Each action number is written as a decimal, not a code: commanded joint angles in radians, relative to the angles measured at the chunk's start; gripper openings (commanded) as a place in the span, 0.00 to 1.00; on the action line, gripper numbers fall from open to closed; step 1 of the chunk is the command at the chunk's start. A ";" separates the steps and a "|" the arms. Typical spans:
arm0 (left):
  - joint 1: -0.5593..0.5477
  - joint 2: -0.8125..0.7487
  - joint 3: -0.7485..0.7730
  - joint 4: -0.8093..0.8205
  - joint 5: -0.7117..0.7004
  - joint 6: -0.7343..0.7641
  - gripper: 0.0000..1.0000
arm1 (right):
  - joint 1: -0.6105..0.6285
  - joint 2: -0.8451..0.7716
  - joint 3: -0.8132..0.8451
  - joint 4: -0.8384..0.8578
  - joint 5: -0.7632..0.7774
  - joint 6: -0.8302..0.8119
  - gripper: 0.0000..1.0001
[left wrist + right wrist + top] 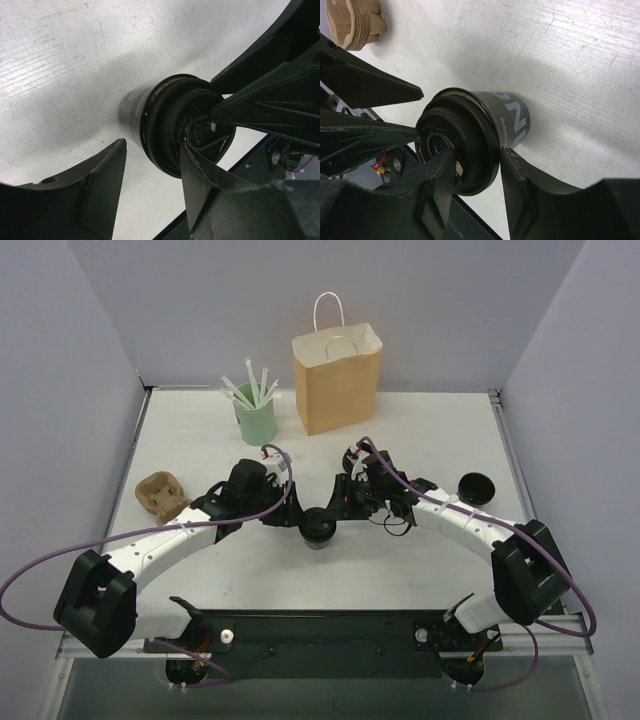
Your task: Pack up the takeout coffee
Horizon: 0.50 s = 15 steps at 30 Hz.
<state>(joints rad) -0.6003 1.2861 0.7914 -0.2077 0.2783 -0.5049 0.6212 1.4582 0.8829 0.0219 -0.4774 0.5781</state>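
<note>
Near the left edge of the pale, finely scratched surface (430,440) lies a brown cup carrier (160,495) of rough moulded pulp with rounded, ribbed pockets. Toward the far edge, left of the middle, a smooth mint-green cup (255,422) holds thin white straws (250,388) that fan outward. The left claw (154,146) stands spread around the takeout coffee (318,532): one matte black finger is clear of the cup wall, the other lies just at the lid's edge. The coffee stands upright at the middle of the surface, toward the near edge. It is a tapered grey cup with pale lettering on its side and a round black lid (470,125) with a raised rim and a sunken centre. A tan paper bag (337,375) with white looped handles stands open at the far edge. The right claw (479,152) has one finger across the lid's top and one against the rim; whether it pinches cannot be told. A black round piece (475,487) sits near the right edge.
</note>
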 commanded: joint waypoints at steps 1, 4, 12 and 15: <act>0.007 0.013 -0.001 0.059 0.027 0.006 0.57 | -0.005 0.027 0.037 -0.016 0.022 -0.024 0.41; 0.007 0.024 -0.004 0.065 0.019 0.014 0.57 | -0.005 0.031 0.037 -0.014 0.022 -0.024 0.40; 0.007 0.032 -0.011 0.070 0.015 0.020 0.53 | -0.005 0.034 0.037 -0.016 0.028 -0.026 0.38; 0.007 0.022 -0.003 0.059 0.009 0.020 0.53 | -0.003 0.027 0.048 -0.017 0.026 -0.024 0.33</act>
<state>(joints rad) -0.6003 1.3128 0.7872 -0.1638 0.2901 -0.5037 0.6212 1.4757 0.8982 0.0265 -0.4782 0.5747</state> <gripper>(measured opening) 0.530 0.359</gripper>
